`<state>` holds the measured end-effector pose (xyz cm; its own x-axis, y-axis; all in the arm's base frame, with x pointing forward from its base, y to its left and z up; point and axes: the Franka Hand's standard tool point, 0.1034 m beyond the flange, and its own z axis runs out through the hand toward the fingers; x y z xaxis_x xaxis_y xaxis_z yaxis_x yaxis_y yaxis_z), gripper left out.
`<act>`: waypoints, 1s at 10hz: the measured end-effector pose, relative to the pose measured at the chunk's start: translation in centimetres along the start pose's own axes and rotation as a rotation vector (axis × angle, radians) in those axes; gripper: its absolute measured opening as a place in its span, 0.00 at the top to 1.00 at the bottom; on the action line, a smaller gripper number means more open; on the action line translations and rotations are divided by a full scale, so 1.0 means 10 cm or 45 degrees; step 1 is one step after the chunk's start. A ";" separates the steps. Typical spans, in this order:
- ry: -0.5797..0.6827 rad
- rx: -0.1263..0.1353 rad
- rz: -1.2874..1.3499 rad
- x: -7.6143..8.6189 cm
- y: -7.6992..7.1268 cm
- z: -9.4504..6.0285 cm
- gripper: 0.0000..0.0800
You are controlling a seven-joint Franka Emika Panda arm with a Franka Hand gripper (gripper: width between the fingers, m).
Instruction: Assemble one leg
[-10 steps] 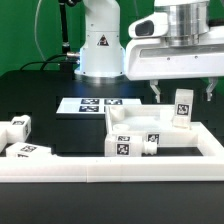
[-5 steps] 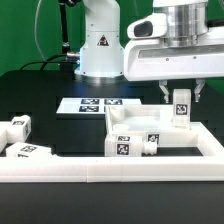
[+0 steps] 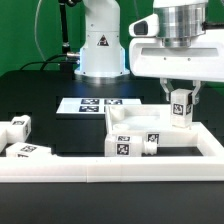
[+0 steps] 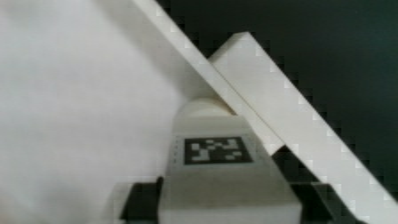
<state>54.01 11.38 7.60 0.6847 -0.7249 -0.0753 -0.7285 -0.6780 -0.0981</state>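
A leg (image 3: 180, 109) stands upright on the near right corner of the wide flat white panel (image 3: 128, 122), with a tag facing the camera. My gripper (image 3: 180, 97) is straight above it, with a finger against each side of its upper part. In the wrist view the leg (image 4: 217, 148) fills the gap between the two dark fingertips (image 4: 143, 200), which touch its sides. The gripper (image 4: 222, 205) is shut on the leg.
A second leg (image 3: 133, 145) lies at the panel's front edge. Two more tagged parts (image 3: 16, 128) (image 3: 27, 152) lie at the exterior view's left. The marker board (image 3: 98, 104) is behind the panel. A long white border rail (image 3: 110, 172) runs along the front. The robot base (image 3: 100, 45) stands at the back.
The fingers have closed inward from a wide-open stance onto the sides of the upright leg. The leg has turned in place, and the panel has not moved.
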 end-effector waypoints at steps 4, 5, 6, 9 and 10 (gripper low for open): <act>-0.028 0.046 0.640 -0.03 -0.02 0.02 0.64; -0.033 0.056 0.821 -0.03 -0.03 0.02 0.64; -0.039 0.062 0.918 -0.02 -0.04 0.02 0.64; -0.038 0.060 0.900 -0.02 -0.04 0.02 0.63; -0.049 0.018 0.813 -0.06 -0.04 0.01 0.38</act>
<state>53.94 12.08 7.56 0.1166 -0.9804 -0.1586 -0.9930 -0.1124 -0.0353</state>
